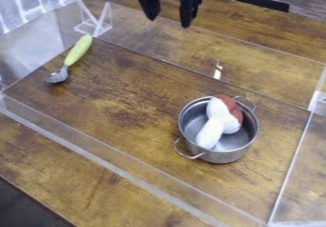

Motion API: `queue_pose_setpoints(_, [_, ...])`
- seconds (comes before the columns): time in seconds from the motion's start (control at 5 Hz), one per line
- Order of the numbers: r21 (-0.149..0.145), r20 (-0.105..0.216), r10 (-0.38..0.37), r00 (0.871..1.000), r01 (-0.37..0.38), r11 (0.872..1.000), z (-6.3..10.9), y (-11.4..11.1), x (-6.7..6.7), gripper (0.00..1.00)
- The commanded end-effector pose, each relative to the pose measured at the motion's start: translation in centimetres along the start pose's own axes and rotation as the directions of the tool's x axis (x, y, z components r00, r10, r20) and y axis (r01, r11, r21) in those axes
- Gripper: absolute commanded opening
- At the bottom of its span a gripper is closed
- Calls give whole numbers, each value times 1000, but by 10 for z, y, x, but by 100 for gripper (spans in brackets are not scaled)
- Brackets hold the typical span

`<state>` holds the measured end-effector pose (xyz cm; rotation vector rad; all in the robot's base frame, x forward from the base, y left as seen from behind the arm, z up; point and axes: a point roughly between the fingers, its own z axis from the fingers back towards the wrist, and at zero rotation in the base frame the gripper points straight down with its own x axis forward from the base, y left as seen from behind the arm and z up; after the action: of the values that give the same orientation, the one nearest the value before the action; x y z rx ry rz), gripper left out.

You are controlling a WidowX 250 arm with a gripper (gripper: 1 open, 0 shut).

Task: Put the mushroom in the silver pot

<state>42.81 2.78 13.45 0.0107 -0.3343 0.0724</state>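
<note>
The mushroom (215, 122), with its thick white stem and red-brown cap, lies inside the silver pot (218, 147) at the lower right of the wooden table. The cap leans toward the pot's far rim. My gripper (169, 15) hangs at the top centre of the view, well away from the pot, up and to the left of it. Its two black fingers stand apart and nothing is between them.
A small grey spoon with a slim yellow-green handle lies at the left. Clear plastic walls (152, 181) fence the work area on the wooden table (128, 107). A clear stand (91, 23) sits at the back left.
</note>
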Motion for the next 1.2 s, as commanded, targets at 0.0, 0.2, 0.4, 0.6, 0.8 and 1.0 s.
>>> queue_pose_setpoints(0.0, [1,108,-2,994,2,1000,40,-10,12,100])
queue_pose_setpoints(0.2, [4,111,6,994,-7,1000,40,-14,15,100])
queue_pose_setpoints(0.4, [9,102,28,994,-29,1000,36,-16,27,100])
queue_pose_setpoints(0.6, [6,76,53,996,-53,999,15,-21,28,100])
queue_pose_setpoints(0.8, [19,49,86,995,-87,996,10,-14,20,100])
queue_pose_setpoints(1.0, [36,27,117,993,-118,992,18,-4,14,100])
